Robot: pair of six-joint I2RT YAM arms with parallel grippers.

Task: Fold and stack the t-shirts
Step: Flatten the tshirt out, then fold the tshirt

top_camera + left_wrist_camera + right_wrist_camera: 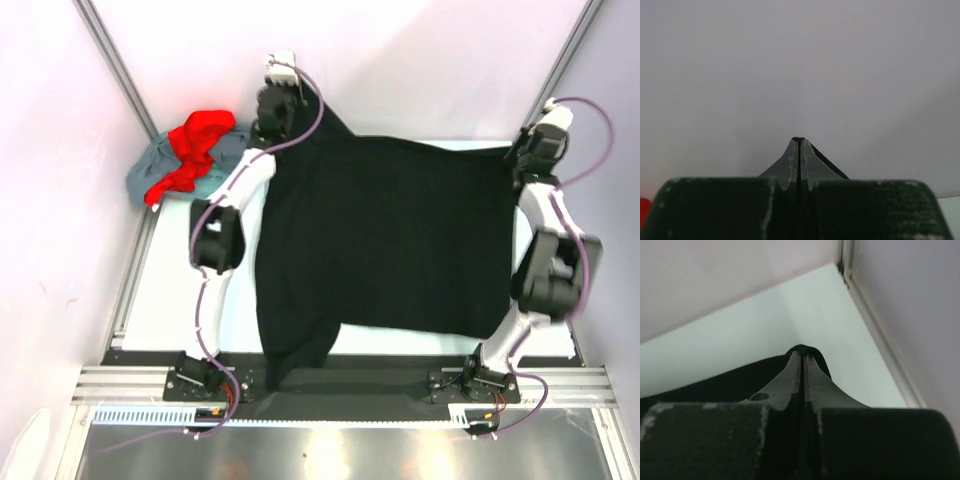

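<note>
Jaws: both clenched on far corners of black cloth t-shirt (390,240).
Progress: no fold evident; crumpled red cloth shirt (200,135), grey-blue cloth shirt (150,177) await.

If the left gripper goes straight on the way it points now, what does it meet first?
Probably the pale back wall; nothing else shows ahead of the left gripper, shut on the black t-shirt. Distance unclear.

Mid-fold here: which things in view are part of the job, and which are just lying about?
Job: black t-shirt, spread on the table, far corners pinched by left pincer and right pincer; red t-shirt and grey-blue t-shirt, heaped far left.
Not the job: only fixtures, the table and enclosure walls.
</note>
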